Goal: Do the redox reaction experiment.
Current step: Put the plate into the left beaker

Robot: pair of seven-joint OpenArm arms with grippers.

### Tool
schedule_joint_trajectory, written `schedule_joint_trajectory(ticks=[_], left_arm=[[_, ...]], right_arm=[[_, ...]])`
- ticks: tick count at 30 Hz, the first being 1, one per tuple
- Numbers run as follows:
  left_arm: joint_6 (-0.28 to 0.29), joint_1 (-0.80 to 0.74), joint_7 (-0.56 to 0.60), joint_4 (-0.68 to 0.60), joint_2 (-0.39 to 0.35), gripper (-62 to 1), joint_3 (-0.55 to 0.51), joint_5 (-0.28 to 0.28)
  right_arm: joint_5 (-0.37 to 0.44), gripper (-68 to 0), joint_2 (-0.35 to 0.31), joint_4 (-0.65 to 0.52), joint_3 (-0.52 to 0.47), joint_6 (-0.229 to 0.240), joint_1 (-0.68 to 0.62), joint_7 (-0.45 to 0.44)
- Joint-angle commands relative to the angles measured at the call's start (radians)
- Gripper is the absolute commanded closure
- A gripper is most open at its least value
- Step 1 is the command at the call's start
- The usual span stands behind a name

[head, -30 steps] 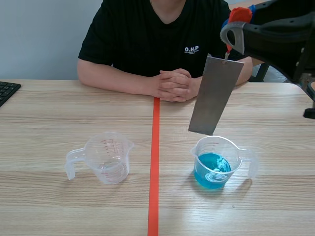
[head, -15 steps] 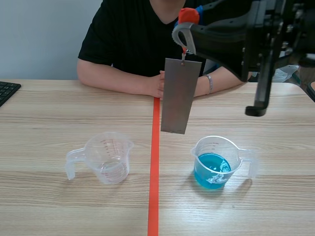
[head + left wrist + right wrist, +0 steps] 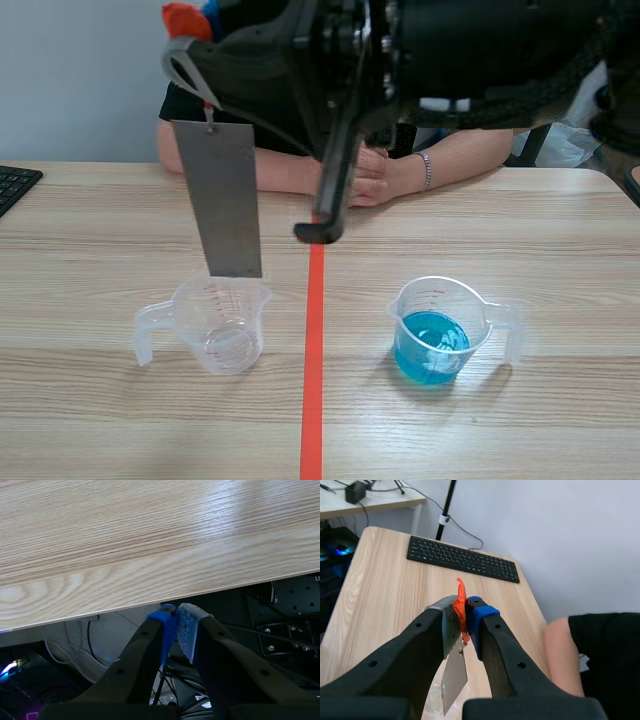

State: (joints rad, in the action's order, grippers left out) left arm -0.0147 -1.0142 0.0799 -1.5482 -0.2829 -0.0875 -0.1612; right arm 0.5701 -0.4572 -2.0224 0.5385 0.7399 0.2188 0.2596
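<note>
Swung leftward from the blue-liquid cup (image 3: 440,332), the right end effector (image 3: 466,611) pinches an orange tag (image 3: 461,597), dangling the grey metal plate (image 3: 226,200) over the empty clear plastic cup (image 3: 220,322); left end effector (image 3: 178,622) closed, empty.

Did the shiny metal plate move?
Yes. The metal plate crossed the orange line, from above the blue-liquid measuring cup to above the empty measuring cup.

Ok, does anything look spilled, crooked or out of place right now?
Nothing spilled. One oddity: the right gripper dangles the metal plate by its orange tag over the empty measuring cup, not the measuring cup of blue liquid, and the plate hangs slightly tilted.
</note>
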Motion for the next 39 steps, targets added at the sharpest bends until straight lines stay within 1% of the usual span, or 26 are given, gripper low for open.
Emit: schedule_joint_trajectory(ticks=[1,5,9,16,17,22,26,28,30,33,35,37,39], left_arm=[[0.002,-0.002,0.01,-0.018,0.002,-4.9,0.001,-0.003],[0.002,-0.002,0.01,-0.018,0.002,-5.0,0.001,-0.003],[0.003,-0.002,0.01,-0.018,0.002,-8.9,0.001,-0.003],[0.01,-0.002,0.006,-0.018,0.002,-9.6,0.001,-0.003],[0.01,-0.002,0.006,-0.018,0.002,-10.7,0.001,-0.003],[0.01,-0.002,0.006,-0.018,0.002,-21.1,0.001,-0.002],[0.01,-0.002,0.006,-0.018,0.002,-27.0,0.001,-0.002],[0.01,-0.002,0.005,-0.018,0.002,-30.9,0.001,-0.002],[0.01,-0.002,-0.002,-0.018,0.002,-37.1,0.001,-0.002],[0.01,-0.002,-0.017,-0.018,0.002,-49.7,0.001,-0.002],[0.01,-0.002,-0.021,-0.018,0.002,-56.3,0.001,-0.002],[0.01,-0.002,-0.022,-0.018,0.002,-60.1,0.001,-0.002],[0.01,-0.002,-0.026,-0.018,0.002,-62.3,0.001,-0.002]], right_arm=[[-0.005,-1.5,0.021,-0.002,0.011,0.004,0.02,-0.005],[-0.039,-1.5,0.083,0.027,0.064,-0.009,0.033,0.02],[-0.075,-1.5,0.136,0.076,0.1,-0.013,0.048,0.027],[-0.077,-1.5,0.192,0.179,0.126,-0.016,0.104,0.03],[-0.078,-1.5,0.197,0.19,0.126,-0.017,0.111,0.031],[-0.082,-1.5,0.203,0.237,0.126,-0.017,0.127,0.027],[-0.095,-1.5,0.203,0.265,0.126,-0.017,0.134,0.013],[-0.096,-1.5,0.203,0.275,0.126,-0.017,0.133,0.007],[-0.096,-1.5,0.203,0.283,0.126,-0.017,0.134,0.0],[-0.096,-1.5,0.203,0.293,0.126,-0.017,0.134,-0.002],[-0.101,-1.5,0.203,0.303,0.126,-0.017,0.134,-0.015],[-0.119,-1.5,0.205,0.315,0.126,-0.017,0.134,-0.037],[-0.134,-1.5,0.211,0.329,0.126,-0.017,0.134,-0.042]])
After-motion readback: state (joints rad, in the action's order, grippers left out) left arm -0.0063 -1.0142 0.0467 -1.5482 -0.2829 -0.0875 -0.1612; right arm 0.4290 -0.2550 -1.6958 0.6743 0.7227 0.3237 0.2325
